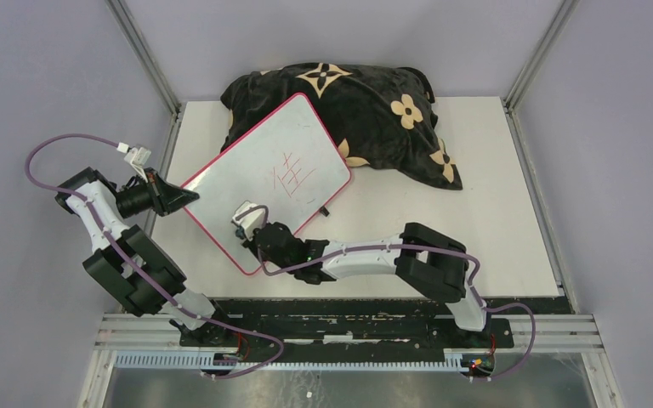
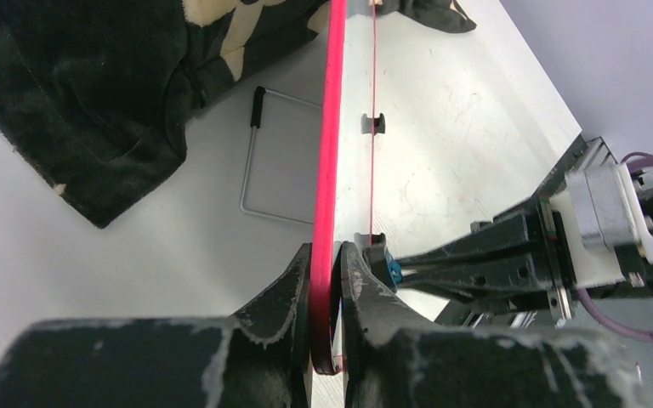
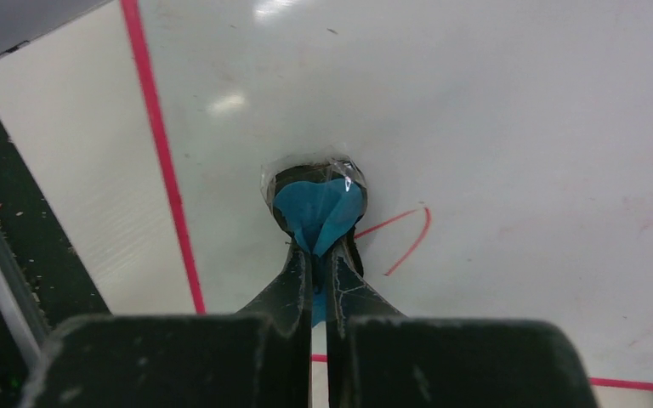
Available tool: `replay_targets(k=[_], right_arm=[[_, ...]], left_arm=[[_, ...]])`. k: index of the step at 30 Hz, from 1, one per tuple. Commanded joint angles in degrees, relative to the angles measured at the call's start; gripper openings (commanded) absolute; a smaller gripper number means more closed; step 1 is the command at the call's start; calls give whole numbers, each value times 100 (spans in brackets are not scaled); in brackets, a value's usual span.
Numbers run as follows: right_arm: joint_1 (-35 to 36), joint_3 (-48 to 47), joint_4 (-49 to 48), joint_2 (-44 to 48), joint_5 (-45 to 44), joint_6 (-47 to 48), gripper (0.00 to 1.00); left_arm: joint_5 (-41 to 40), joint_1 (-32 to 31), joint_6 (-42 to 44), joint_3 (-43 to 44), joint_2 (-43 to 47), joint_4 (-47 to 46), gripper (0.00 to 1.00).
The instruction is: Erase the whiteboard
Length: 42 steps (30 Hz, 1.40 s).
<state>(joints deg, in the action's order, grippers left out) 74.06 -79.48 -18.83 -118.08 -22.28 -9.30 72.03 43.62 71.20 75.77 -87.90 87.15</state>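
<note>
The whiteboard (image 1: 264, 161) leans tilted, its far end on the cushion, with red handwritten marks (image 1: 296, 177) near its middle. My left gripper (image 1: 187, 196) is at the board's left corner, shut on its pink rim (image 2: 330, 127), one finger on each face (image 2: 326, 259). My right gripper (image 1: 253, 228) is over the board's near part, shut on a small blue wiper (image 3: 319, 208) that presses against the white surface (image 3: 493, 119). A red stroke (image 3: 408, 236) lies just right of the wiper.
A black floral cushion (image 1: 374, 110) lies behind and under the board. A thin wire stand (image 2: 255, 170) lies on the white table (image 1: 493, 212) beneath the board. Grey walls and metal frame posts enclose the table.
</note>
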Motion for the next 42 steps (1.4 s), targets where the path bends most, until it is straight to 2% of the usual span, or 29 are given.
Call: replay_targets(k=[1,7,11,14,23,29,33,38,42], right_arm=[[-655,338,55,480,-276,-59,0],[-1517,812,99,929,-233,-272,0],[-1671,891,95,1050,-98,-253,0],[-1560,805,86,964,243,-396,1],[-502,160,-126,151,340,-385,1],[33,35,-519,-10,657,-418,1],[91,291,-845,104,753,-554,1],[35,523,-703,248,94,-458,1],[-314,697,-604,319,-65,-471,0]], left_arm=[[-774,-49,874,-54,133,-346,3],[-754,-49,879,-53,103,-345,3],[-751,-51,887,-57,76,-338,3],[-731,-46,870,-49,49,-339,3],[-784,-46,854,-36,131,-340,3],[-777,-46,853,-68,139,-334,3],[-787,-51,863,-75,158,-338,3],[-770,-46,848,-45,155,-344,3],[-751,-47,835,-27,151,-338,3]])
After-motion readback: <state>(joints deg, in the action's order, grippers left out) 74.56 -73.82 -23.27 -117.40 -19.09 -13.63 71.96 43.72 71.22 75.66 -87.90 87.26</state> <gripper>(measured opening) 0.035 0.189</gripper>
